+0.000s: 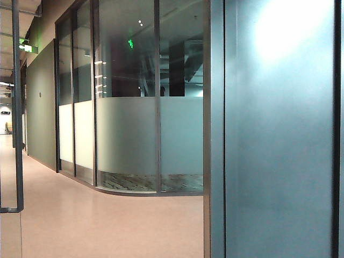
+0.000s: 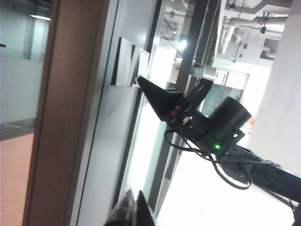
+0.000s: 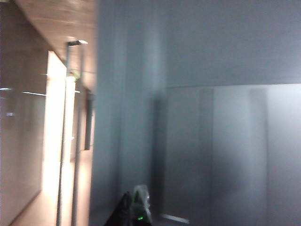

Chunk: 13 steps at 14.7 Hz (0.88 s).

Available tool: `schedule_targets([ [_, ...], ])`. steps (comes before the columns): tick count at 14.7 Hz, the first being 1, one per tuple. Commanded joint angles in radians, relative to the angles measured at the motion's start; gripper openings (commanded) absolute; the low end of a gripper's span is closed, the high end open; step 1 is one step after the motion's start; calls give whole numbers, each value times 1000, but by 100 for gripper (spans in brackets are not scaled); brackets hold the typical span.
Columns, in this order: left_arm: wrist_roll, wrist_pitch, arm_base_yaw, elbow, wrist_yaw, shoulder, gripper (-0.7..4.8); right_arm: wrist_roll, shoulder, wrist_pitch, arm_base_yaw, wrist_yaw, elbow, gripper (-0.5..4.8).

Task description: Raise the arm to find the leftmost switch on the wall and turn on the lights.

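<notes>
Right gripper, fingers together and holding nothing, tip touching switch plate on grey wall. Left gripper hangs below, state unclear. Press squarely, leftmost rocker only.

Corridor floor: pale pinkish-tan, smooth, bare. Curved glass partition runs along the far side; lower band frosted, upper band clear, dark metal mullions between panes. Green exit sign reflected or seen through upper glass. Second green sign high near the ceiling down the hallway. Olive wall beyond the partition. Ceiling pipes visible overhead in left wrist view.
</notes>
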<state>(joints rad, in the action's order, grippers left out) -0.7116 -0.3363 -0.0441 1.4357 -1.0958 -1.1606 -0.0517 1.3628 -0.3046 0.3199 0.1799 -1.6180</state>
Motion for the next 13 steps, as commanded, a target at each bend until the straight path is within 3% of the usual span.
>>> schedule_targets([
  [1, -3, -11, 2, 6, -8, 2, -5, 0, 29, -71, 1, -6, -8, -1],
  [13, -4, -55, 2, 6, -31, 6, -5, 5, 105, -122, -2, -79, -8, -1],
])
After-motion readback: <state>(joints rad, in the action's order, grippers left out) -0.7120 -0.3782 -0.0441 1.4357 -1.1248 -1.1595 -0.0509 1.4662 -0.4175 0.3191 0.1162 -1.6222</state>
